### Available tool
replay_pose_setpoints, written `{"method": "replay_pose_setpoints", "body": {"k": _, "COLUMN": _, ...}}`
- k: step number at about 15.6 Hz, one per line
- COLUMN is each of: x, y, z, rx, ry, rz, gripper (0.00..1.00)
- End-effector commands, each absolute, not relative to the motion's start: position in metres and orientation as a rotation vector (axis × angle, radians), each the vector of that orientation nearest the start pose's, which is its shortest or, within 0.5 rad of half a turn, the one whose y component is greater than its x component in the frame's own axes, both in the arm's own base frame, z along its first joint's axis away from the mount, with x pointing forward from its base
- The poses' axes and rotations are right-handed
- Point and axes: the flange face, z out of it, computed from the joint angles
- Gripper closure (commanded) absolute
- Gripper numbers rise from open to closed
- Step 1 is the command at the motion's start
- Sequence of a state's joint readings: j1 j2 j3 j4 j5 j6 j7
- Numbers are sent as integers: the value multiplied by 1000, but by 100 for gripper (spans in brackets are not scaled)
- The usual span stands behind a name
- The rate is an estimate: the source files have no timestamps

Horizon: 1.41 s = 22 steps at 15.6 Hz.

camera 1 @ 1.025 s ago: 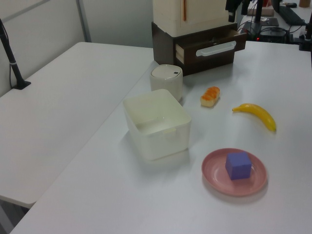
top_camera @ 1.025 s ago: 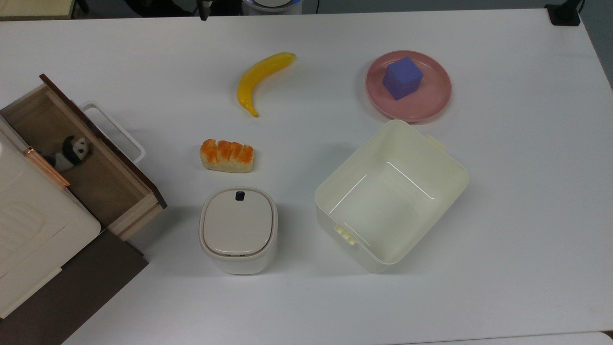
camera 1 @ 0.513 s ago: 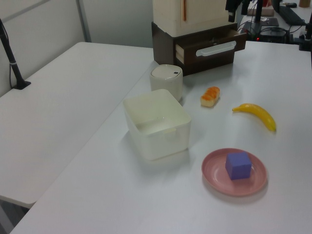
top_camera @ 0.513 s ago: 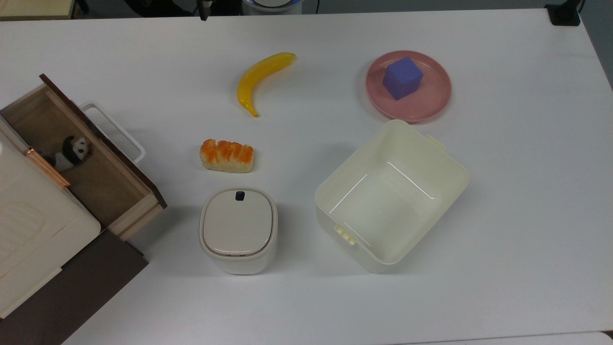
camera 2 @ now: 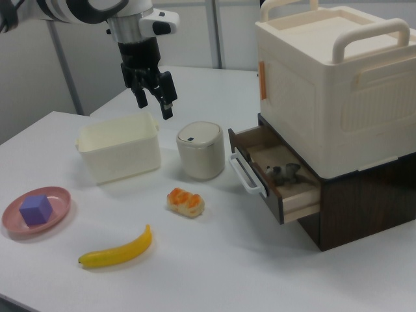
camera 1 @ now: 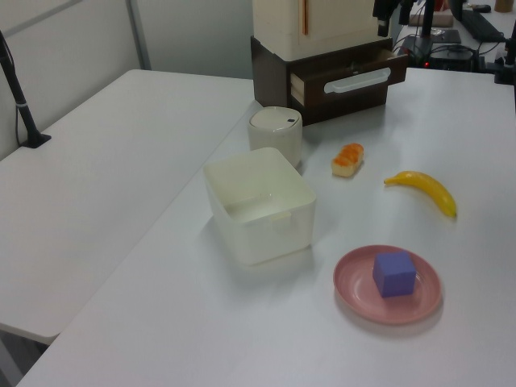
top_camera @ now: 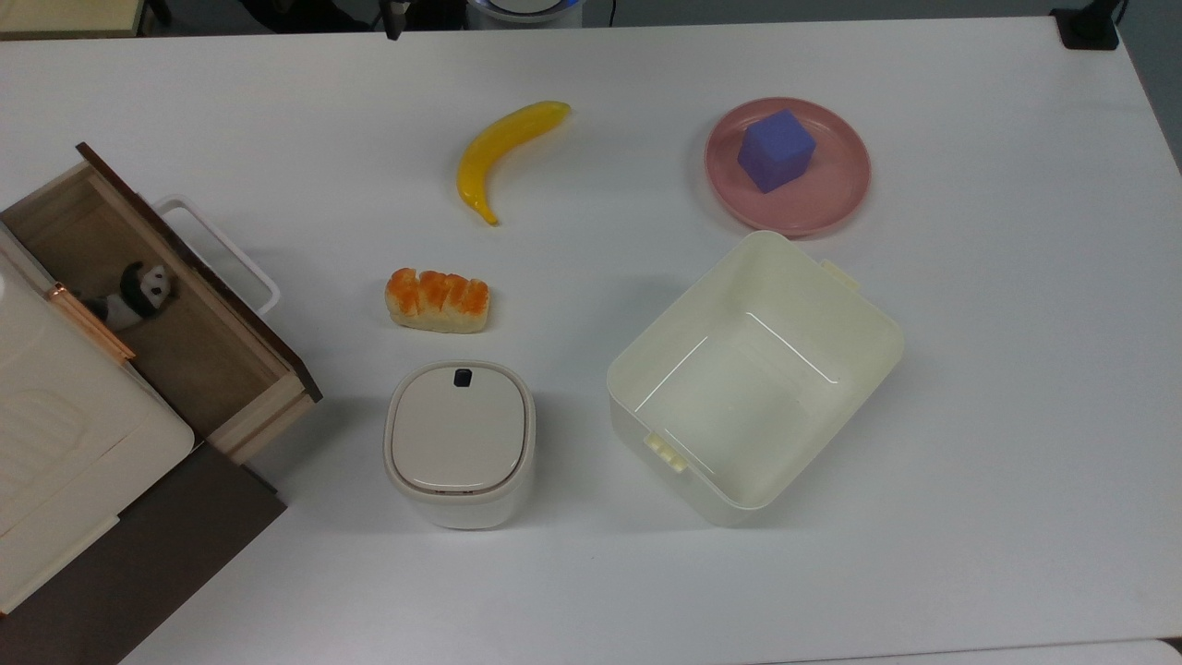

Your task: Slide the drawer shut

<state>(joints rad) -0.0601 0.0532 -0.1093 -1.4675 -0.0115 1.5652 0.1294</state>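
Top view: nothing different from a second back, honestly. Drawer (top_camera: 175,305) pulled out just as far at the top view's left, banana (top_camera: 503,152), bread roll (top_camera: 438,300), lidded container (top_camera: 459,443), cream bin (top_camera: 753,374) and pink plate (top_camera: 836,208) with its purple cube (top_camera: 777,150) all in the same spots on the white surface (top_camera: 1016,369). So no progress on closing yet, probably just pre-approach. Light wood inside, dark brown front, white loop handle (top_camera: 222,251) sticking out toward the roll. Little panda toy (top_camera: 138,294) lying inside.

Left view: same story, no shift. Drawer (camera 1: 348,74) sits at the far end, poking out of the dark cabinet (camera 1: 274,76) under a big cream case (camera 1: 314,22), handle facing the surface.

Right view: hand (camera 2: 151,91) hovering high above the bin (camera 2: 120,151), well apart from the drawer (camera 2: 276,172), fingers spread and pinching nothing. Drawer open toward the right view's left, front panel clear of obstacles. Guessing a push on that front panel gets it shut.
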Motion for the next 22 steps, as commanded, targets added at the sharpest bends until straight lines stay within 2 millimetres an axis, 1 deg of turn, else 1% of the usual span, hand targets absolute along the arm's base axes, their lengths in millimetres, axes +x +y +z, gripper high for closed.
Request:
{"method": "replay_pose_setpoints", "body": {"k": 1, "x": 557, "y": -93, "z": 646, "rx": -3120, "ry": 453, "rz": -65, "gripper": 0}}
{"method": "replay_pose_setpoints", "body": {"k": 17, "x": 557, "y": -93, "z": 645, "rx": -3123, "ry": 451, "rz": -65, "gripper": 0}}
{"method": "replay_pose_setpoints", "body": {"k": 21, "x": 557, "y": -92, "z": 641, "rx": -3138, "ry": 444, "rz": -46, "gripper": 27}}
{"method": "replay_pose_setpoints", "body": {"k": 22, "x": 556, "y": -94, "z": 640, "rx": -3157, "ry": 448, "rz": -36, "gripper": 36}}
